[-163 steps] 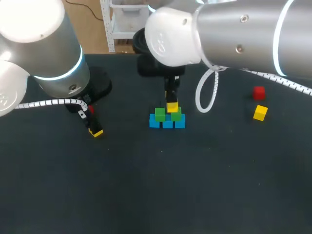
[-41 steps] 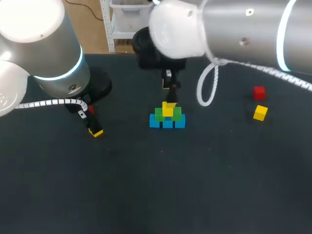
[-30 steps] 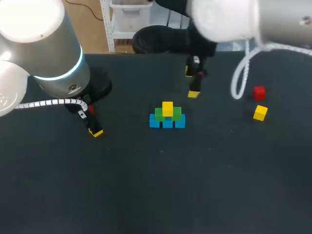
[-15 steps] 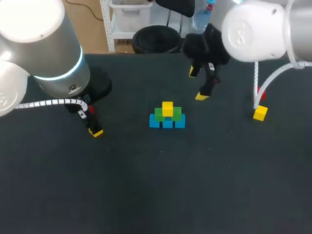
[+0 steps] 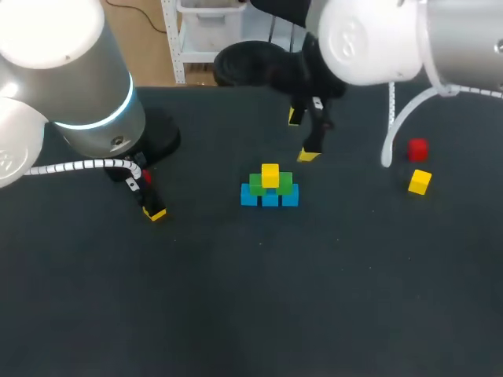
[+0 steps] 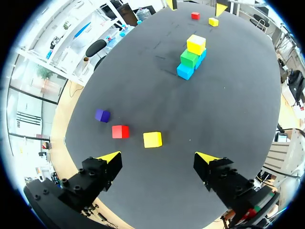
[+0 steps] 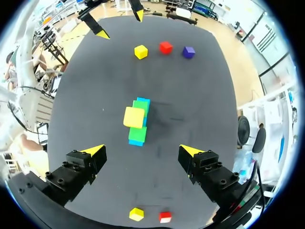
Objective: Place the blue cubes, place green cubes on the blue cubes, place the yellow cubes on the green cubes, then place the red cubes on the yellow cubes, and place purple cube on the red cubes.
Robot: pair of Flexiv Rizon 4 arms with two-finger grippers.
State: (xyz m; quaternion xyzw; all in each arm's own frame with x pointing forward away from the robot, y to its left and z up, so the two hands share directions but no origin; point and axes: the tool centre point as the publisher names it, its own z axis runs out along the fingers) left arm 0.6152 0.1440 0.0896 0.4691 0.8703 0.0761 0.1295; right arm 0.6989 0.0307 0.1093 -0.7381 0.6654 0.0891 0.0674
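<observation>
Alignment matters: with your right gripper (image 5: 302,137) spread and empty, centre it over the yellow cube (image 5: 420,181) on top of the stack.

My desk (image 5: 236,298) is plain dark charcoal, no pattern. The stack shows three blue cubes (image 5: 269,199), two green cubes (image 5: 257,187) and one yellow cube (image 5: 269,173). Loose by my right arm (image 5: 369,39): a red cube (image 5: 417,148) and a second yellow cube (image 5: 420,181). Ahead of my left jaws: a purple cube (image 6: 102,115), a second red cube (image 6: 120,131), a third yellow cube (image 6: 152,139). Both jaws are black with bright yellow fingertips (image 6: 110,156). The arms are white and silver-grey; my left arm (image 5: 71,78) carries a glowing cyan ring and a white coiled cable (image 5: 86,166)
</observation>
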